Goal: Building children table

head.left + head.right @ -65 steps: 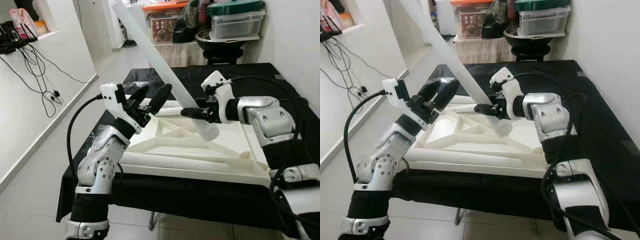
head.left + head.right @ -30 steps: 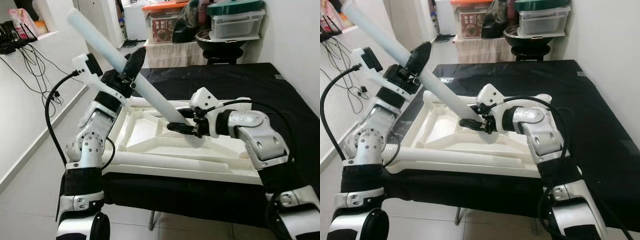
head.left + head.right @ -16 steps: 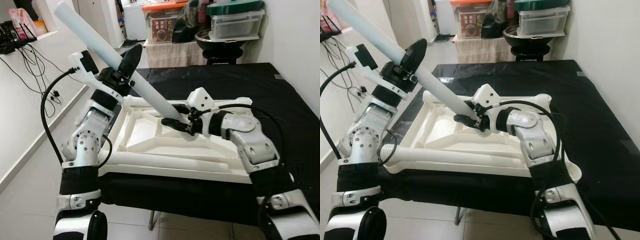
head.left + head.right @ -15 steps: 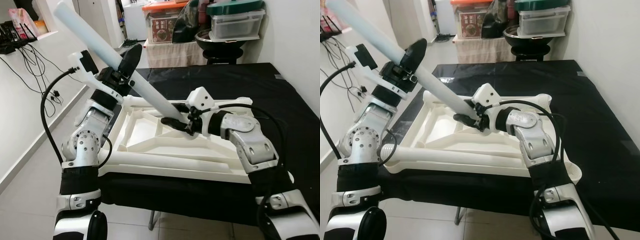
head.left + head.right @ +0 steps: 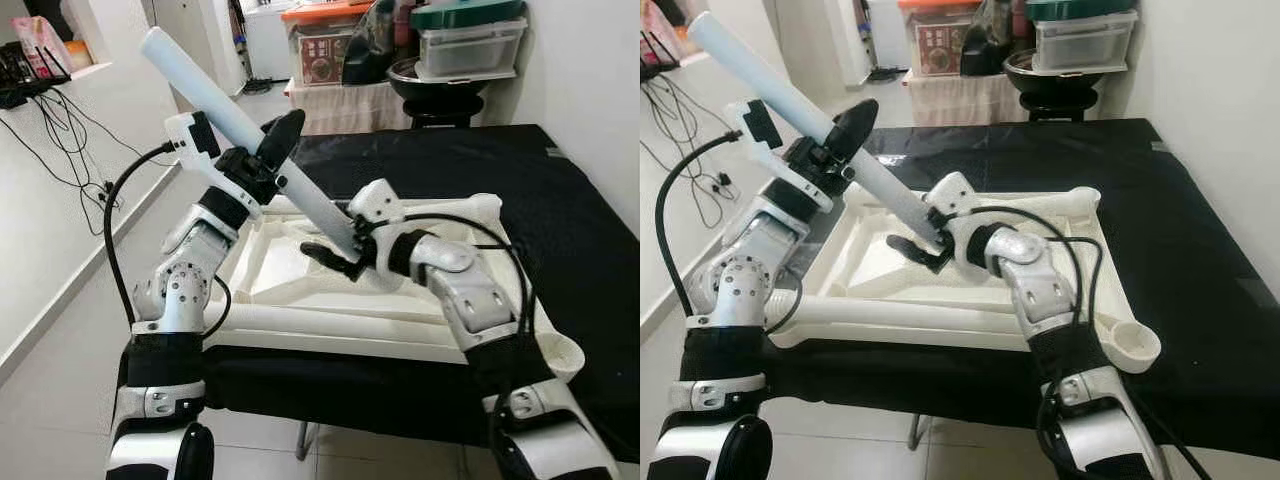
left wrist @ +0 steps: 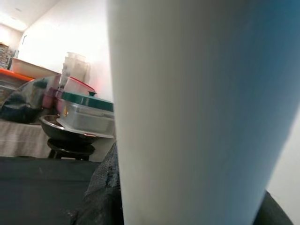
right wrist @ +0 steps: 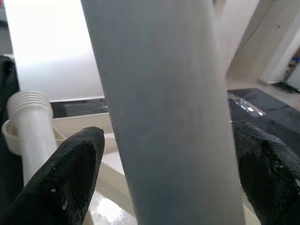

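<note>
The white tabletop (image 5: 275, 210) lies upside down on the black-covered table (image 5: 585, 200), ribs facing up. A long white table leg (image 5: 200, 85) slants up and to the left above it. My left gripper (image 5: 268, 158) is shut around its middle; a black finger (image 6: 101, 197) lies beside the leg (image 6: 187, 117) in the left wrist view. My right gripper (image 5: 333, 256) is open around the leg's lower end, over the tabletop's left half. Its fingers (image 7: 70, 173) flank the leg (image 7: 159, 108). A round leg socket (image 5: 1132, 345) shows at the front right corner.
Two more white legs lie along the tabletop's front edge (image 5: 330, 325) and back edge (image 5: 450, 212); a threaded leg end (image 7: 28, 117) is near. Storage boxes (image 5: 470, 45) and a dark bowl on a stool (image 5: 440, 85) stand behind. Cables (image 5: 60, 130) hang on the left wall.
My right gripper has carried the leg's lower end a little to the left and nearer me. The left gripper has risen and the upper part of the leg has shifted left.
</note>
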Controlling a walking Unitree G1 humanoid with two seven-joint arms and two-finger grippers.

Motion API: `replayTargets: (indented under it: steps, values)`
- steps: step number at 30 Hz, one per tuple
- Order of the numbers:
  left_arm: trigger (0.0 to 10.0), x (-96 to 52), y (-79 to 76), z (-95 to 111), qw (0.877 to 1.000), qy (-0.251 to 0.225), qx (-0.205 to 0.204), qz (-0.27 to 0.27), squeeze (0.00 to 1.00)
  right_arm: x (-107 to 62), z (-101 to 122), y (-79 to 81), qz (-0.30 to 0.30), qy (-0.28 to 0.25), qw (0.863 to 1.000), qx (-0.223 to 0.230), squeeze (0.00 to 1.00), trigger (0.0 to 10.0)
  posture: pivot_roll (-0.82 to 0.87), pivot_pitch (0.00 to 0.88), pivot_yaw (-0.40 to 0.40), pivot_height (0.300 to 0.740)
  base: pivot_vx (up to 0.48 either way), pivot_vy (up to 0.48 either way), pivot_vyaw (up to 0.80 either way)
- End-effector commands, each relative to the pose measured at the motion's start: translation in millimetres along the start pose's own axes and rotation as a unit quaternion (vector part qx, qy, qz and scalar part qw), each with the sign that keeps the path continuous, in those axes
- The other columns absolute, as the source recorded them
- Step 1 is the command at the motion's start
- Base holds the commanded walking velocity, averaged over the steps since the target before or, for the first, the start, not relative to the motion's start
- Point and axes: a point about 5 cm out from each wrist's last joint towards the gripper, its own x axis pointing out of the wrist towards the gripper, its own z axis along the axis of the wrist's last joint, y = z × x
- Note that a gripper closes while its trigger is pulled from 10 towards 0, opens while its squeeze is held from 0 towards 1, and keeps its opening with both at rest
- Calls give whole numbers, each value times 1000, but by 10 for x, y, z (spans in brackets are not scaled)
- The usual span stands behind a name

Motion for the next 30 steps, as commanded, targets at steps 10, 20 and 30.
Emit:
replayTargets:
  steps: [10,20,30]
  values:
    - [0,195,-291,12,996,-17,-31,-83,0,270,-184,154,-45,55,996,57,0,0,-61,0,123,740,0,0,0]
    - [0,234,-332,-5,995,-20,-40,-92,0,314,-90,147,-64,25,996,62,0,0,-65,0,125,740,0,0,0]
    - [10000,241,-379,-12,994,-17,-19,-106,1000,317,-70,116,-80,8,993,83,0,0,-68,0,124,740,0,0,0]
